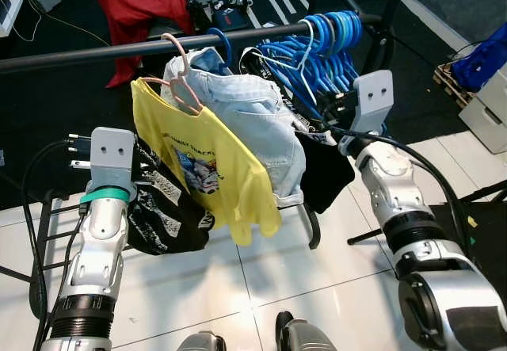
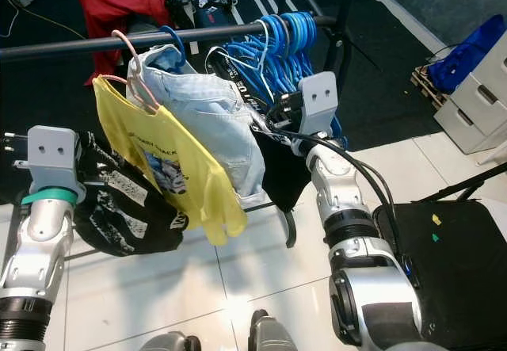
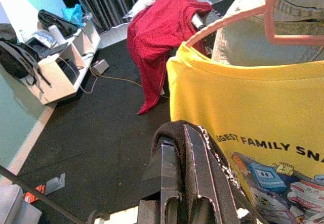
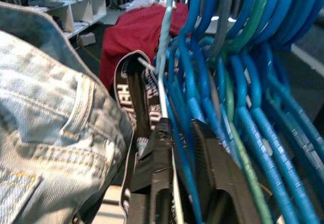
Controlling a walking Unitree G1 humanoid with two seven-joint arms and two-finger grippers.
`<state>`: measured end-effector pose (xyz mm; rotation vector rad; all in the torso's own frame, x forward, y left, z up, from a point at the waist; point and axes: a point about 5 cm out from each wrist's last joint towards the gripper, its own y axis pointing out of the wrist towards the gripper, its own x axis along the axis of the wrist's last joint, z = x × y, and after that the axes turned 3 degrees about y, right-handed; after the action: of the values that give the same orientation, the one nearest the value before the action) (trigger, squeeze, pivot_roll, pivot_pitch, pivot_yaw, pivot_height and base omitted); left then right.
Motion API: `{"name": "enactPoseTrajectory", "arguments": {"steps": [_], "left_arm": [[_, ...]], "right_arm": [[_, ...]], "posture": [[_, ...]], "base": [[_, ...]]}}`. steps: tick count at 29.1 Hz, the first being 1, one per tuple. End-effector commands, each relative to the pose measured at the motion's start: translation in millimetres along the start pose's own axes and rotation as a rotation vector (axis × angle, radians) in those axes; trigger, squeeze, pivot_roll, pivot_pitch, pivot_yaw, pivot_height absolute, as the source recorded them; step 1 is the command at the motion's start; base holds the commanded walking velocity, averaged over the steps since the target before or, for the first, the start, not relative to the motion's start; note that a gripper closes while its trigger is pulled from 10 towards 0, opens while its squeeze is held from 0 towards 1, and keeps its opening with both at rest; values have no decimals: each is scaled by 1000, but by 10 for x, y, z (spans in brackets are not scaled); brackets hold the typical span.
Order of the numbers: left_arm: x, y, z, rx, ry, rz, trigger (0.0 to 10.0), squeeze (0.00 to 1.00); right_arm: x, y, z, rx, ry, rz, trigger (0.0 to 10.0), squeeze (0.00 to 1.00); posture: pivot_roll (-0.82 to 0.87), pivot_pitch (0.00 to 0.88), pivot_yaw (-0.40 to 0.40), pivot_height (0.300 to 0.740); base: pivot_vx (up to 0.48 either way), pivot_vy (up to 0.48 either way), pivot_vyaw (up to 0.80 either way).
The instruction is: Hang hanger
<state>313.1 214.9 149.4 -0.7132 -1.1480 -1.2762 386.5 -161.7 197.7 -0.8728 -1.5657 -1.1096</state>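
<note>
The right hand, near the right centre of the head view, was pinching the thin white wire hanger among the bunch of blue plastic hangers on the long dark metal rail across the top of the frame. To hang it well, I judged the hook should be lifted over the rail and seated fully before the fingers let go, keeping it from snagging the blue hangers pressed against it. The left hand, at lower left, was pressed together on a black printed garment. One pink plastic hanger carried one yellow printed T-shirt, with one pale blue denim garment just beside it; the blue hangers were too crowded to count (a dozen or more, I guessed). One red cloth lay draped beyond the rail at upper left.
</note>
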Motion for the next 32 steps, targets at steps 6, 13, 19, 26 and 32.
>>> {"name": "enactPoseTrajectory", "arguments": {"steps": [6, 13, 19, 26, 32], "left_arm": [[62, 18, -11, -6, 4, -21, 10000, 0], [66, 29, -30, -11, 1, -21, 10000, 0], [71, 38, -49, -16, -1, -21, 10000, 0], [73, 35, -46, -16, 0, -21, 10000, 0], [73, 36, -44, -16, 0, -21, 10000, 0]], "right_arm": [[103, 32, -3, 13, -47, -45, 10000, 0], [50, 5, -29, 3, -50, -25, 10000, 0], [-121, -50, -83, -43, -47, 60, 10000, 0], [-185, -90, -123, -63, -50, 83, 10000, 0], [-161, -74, -118, -52, -42, 72, 10000, 0]], "posture": [[53, 102, 92, 740], [47, 100, 97, 740], [45, 98, 98, 740], [50, 99, 100, 740], [50, 98, 101, 740]], "base": [[0, 0, 0], [0, 0, 0], [0, 0, 0], [0, 0, 0], [0, 0, 0]]}}
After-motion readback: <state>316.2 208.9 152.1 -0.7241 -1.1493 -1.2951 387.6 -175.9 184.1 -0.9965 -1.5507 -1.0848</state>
